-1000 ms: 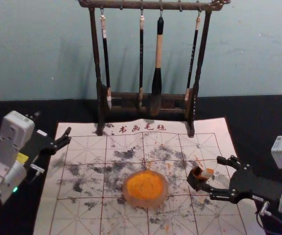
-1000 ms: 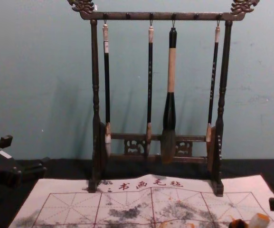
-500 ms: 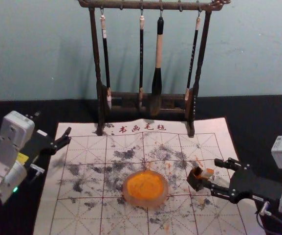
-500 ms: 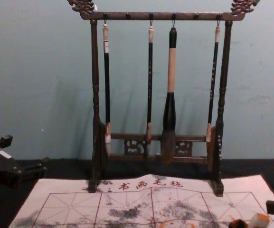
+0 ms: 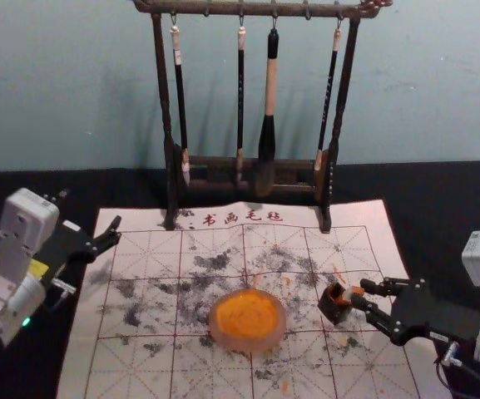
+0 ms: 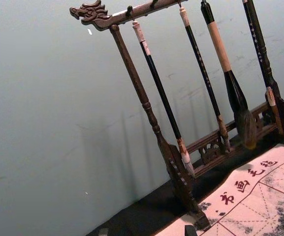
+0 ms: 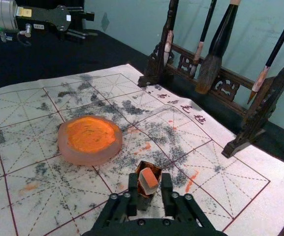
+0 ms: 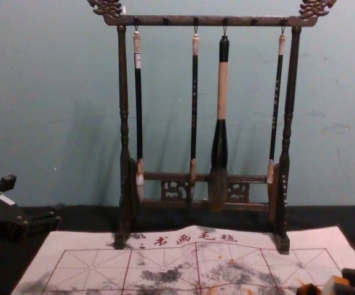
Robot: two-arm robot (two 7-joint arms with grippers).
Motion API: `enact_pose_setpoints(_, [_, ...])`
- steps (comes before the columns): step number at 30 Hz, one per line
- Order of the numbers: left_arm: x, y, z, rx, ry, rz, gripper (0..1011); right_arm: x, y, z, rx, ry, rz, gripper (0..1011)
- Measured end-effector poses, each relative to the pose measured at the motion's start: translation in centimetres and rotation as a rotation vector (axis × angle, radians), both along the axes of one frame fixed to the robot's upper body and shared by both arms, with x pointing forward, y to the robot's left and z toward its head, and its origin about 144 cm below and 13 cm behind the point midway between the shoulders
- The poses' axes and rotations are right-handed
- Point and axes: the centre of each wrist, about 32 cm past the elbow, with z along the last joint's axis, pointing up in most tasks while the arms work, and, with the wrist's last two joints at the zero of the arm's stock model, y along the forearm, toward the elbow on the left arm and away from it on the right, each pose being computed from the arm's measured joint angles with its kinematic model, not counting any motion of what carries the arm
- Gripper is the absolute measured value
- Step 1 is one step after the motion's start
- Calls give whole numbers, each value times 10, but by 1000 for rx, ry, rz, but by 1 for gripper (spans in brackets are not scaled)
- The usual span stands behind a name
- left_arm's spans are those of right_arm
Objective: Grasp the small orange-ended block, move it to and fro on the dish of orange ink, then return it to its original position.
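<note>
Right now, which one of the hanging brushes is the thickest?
In the head view, the third brush from the left: it alone is broad, with a pale wooden stretch.

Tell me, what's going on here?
A robot's right gripper is at the small orange-ended block, in a dark, open-topped holder; whether it has a grip I can't tell. The dish of orange ink sits left of the holder on a gridded mat. The left gripper is idle.

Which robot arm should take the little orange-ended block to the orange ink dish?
The right, I think. Its gripper is already at the block, to the right of the dish. The left gripper is away by the writing mat's left edge.
</note>
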Motion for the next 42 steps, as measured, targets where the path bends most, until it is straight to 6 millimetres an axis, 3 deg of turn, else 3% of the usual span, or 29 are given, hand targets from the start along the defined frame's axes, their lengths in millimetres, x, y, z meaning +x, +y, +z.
enact_pose_setpoints(7, [0, 0, 0, 0, 0, 0, 1001, 0, 0, 0, 0, 0, 0, 97])
enact_pose_setpoints(42, [0, 0, 0, 0, 0, 0, 1001, 2, -1, 5, 26, 3, 18, 91])
